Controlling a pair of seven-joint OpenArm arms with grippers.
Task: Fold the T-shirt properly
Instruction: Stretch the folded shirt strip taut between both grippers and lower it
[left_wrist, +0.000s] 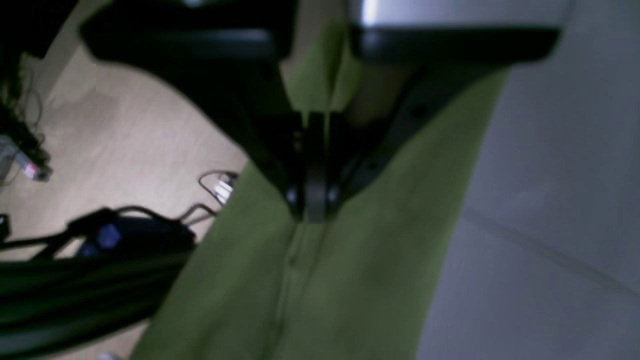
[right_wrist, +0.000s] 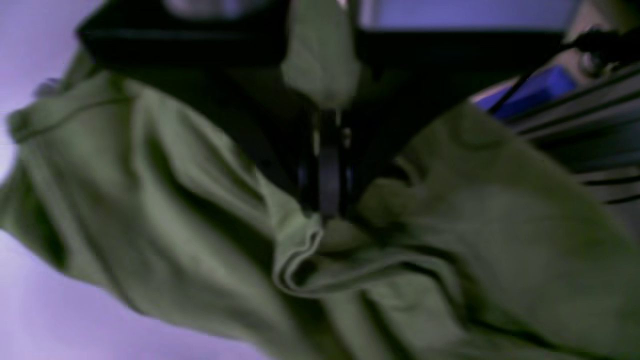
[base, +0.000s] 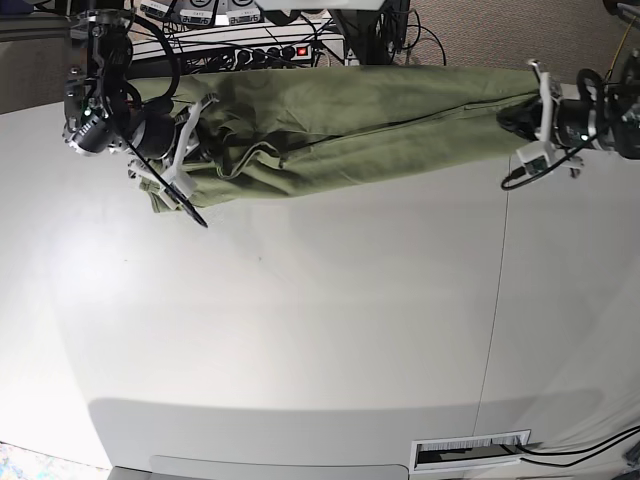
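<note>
The plain olive-green soft cotton T-shirt is held stretched in a band above the pale grey table at twelve o'clock. The right gripper is clamped on bunched fabric at ten o'clock. The left gripper is clamped on the cloth's opposite end at two o'clock.

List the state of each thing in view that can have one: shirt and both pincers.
T-shirt: stretched lengthwise above the table's far edge, loosely folded, bunched at one end, gripped at both ends.
Left pincer: shut on the T-shirt's smoother end.
Right pincer: shut on the T-shirt's bunched end.
Table: white, beneath the raised T-shirt.
</note>
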